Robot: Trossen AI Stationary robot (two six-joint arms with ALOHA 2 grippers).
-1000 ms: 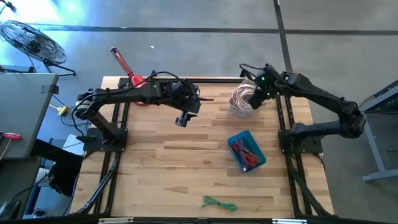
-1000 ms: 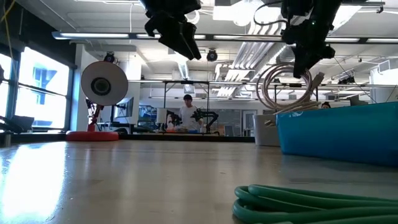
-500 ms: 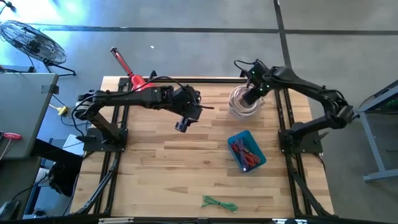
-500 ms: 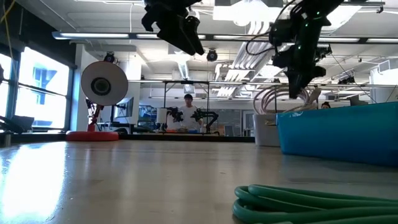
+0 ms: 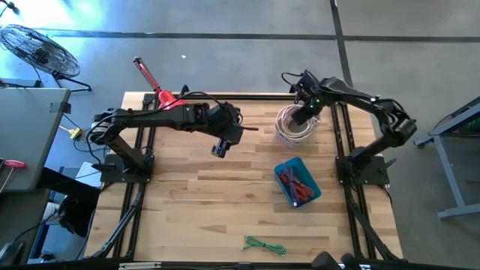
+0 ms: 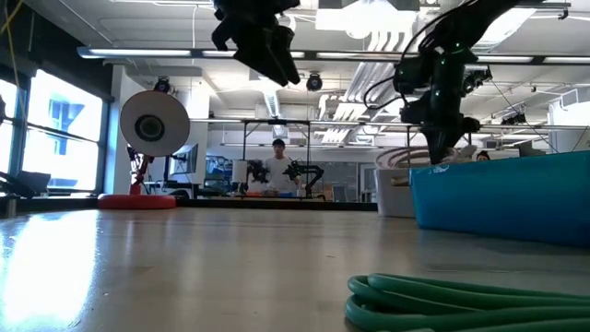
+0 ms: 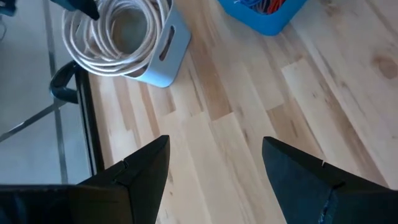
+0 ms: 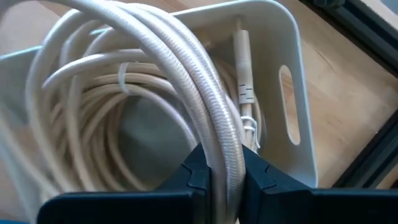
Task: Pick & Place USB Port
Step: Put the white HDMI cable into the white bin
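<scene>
The USB cable is a white braided coil (image 8: 124, 87) lying inside a white bin (image 5: 295, 127) at the table's far right. My right gripper (image 8: 225, 177) stands over that bin, pointing down, shut on a few strands of the coil. In the low view it (image 6: 441, 152) reaches down to the bin's rim. My left gripper (image 5: 219, 150) hovers open above the middle of the table, nothing between its fingers (image 7: 146, 168). My right gripper pinches a few thick strands of the white coil (image 8: 221, 140) between its two fingers (image 8: 196, 174). The fingers come from above, pointing down, and lie across the strands. The strands arch up out of the bin, while the other loops (image 8: 93, 118) lie inside it.
A blue bin (image 5: 298, 182) with red and blue cables stands near the white one, toward the table's near side. A green cable bundle (image 5: 264, 244) lies by the near edge. A red tool (image 5: 154, 84) sits at the far left corner. A person works in the room beyond.
My right gripper has sunk toward the white bin with the coil. The coil hung in the air above the bin before; now most of its loops have gone down inside it.
</scene>
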